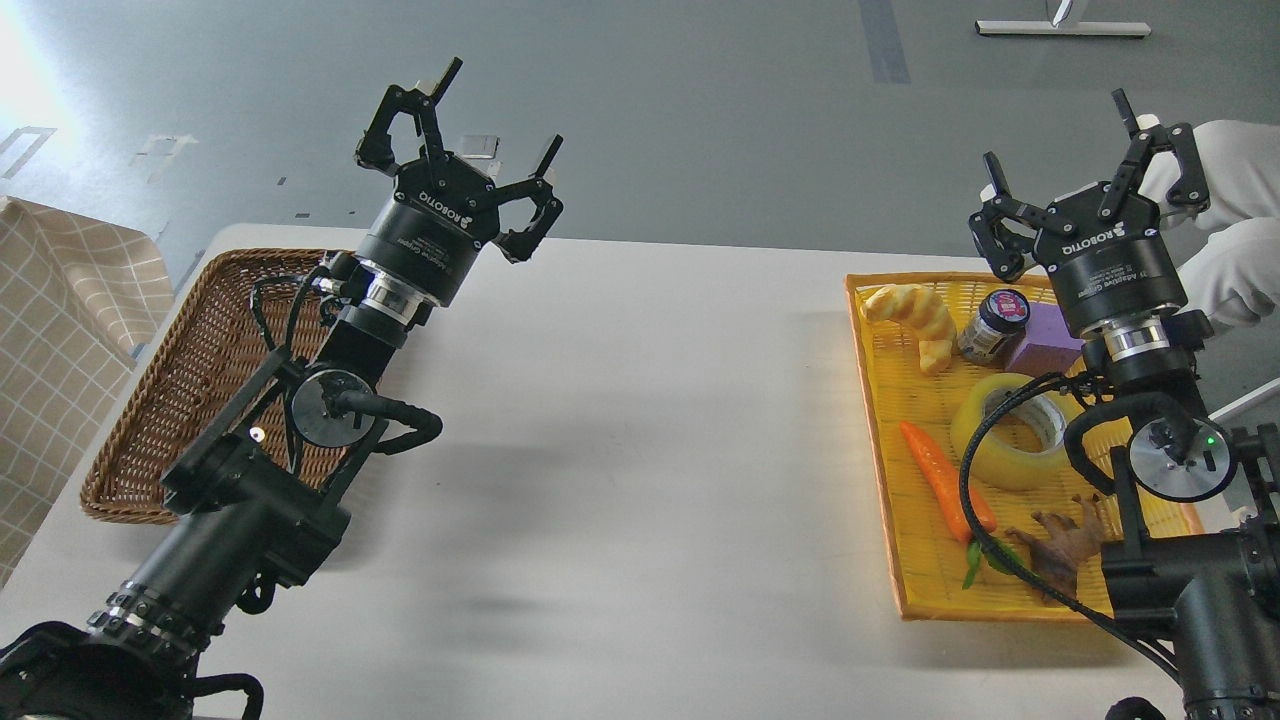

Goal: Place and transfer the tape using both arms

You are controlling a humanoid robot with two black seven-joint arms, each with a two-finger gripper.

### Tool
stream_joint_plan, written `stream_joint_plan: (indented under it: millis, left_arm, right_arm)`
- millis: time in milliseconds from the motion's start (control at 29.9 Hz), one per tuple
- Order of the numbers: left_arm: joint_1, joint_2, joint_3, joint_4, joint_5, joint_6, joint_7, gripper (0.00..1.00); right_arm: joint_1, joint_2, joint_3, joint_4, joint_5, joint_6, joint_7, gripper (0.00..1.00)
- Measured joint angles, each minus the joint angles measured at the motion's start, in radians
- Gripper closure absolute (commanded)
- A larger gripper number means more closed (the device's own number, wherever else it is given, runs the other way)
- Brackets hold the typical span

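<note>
Two black robot arms rise from the bottom corners over a pale worktop.

Nearest, at about five o'clock, the right arm's elbow stands over the near corner of a shallow yellow tray. In that tray lie a brown twisted figure, an orange carrot and, just beyond them, the tape: a wide translucent yellow roll lying flat, its hole facing up and its pale core showing. A black cable crosses in front of its left side. Past the tape sit a purple block, a small dark-lidded jar and a yellow bread-like twist.

The right end effector is raised at about two o'clock, fingers spread wide and holding nothing. The tape lies at roughly seven o'clock from it, lower and nearer to the robot, almost beside that arm's wrist. So the right arm looks clearly the nearer one for a first pick, and would probably need to tip its fingers down and draw back toward the roll.

The left end effector is raised at about eleven o'clock, likewise spread wide and empty, well apart from the tape with the bare worktop between. Beneath that arm sits a brown wicker basket.

Farthest off, white-gloved hands show at the right edge.
</note>
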Motion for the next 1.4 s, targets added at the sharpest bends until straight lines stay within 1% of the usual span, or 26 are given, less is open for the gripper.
stream_joint_plan:
  millis: [401, 468, 669, 802, 903, 1203, 1304, 1404]
  left_arm:
    - [0.001, -0.002, 0.0, 0.0, -0.001, 0.0, 0.0, 0.02]
    - [0.001, -0.002, 0.0, 0.0, -0.001, 0.0, 0.0, 0.02]
    - [0.0, -0.006, 0.0, 0.0, 0.0, 0.0, 0.001, 0.02]
    - [-0.003, -0.012, 0.0, 0.0, 0.0, 0.0, 0.001, 0.02]
    - [-0.003, -0.013, 0.0, 0.0, -0.001, 0.0, 0.001, 0.02]
    - [-0.001, -0.018, 0.0, -0.001, -0.001, 0.0, 0.001, 0.02]
    - [-0.001, -0.018, 0.0, -0.002, 0.0, 0.0, 0.001, 0.02]
    - [-0.001, -0.018, 0.0, -0.002, 0.0, 0.0, 0.001, 0.02]
  right_arm:
    - [0.007, -0.007, -0.025, 0.002, -0.01, 0.0, -0.002, 0.0]
    - [0.009, -0.042, -0.053, 0.003, -0.013, 0.0, -0.002, 0.0]
    - [0.011, -0.201, -0.169, 0.005, -0.03, 0.0, -0.005, 0.0]
    - [0.018, -0.319, -0.213, 0.005, -0.096, 0.0, -0.006, 0.0]
    - [0.023, -0.386, -0.22, 0.006, -0.173, 0.0, -0.005, 0.0]
    - [0.044, -0.516, -0.244, 0.015, -0.523, 0.0, -0.005, 0.0]
    - [0.047, -0.555, -0.275, 0.018, -0.573, 0.0, -0.005, 0.0]
    - [0.065, -0.606, -0.347, 0.035, -0.603, 0.0, -0.005, 0.0]
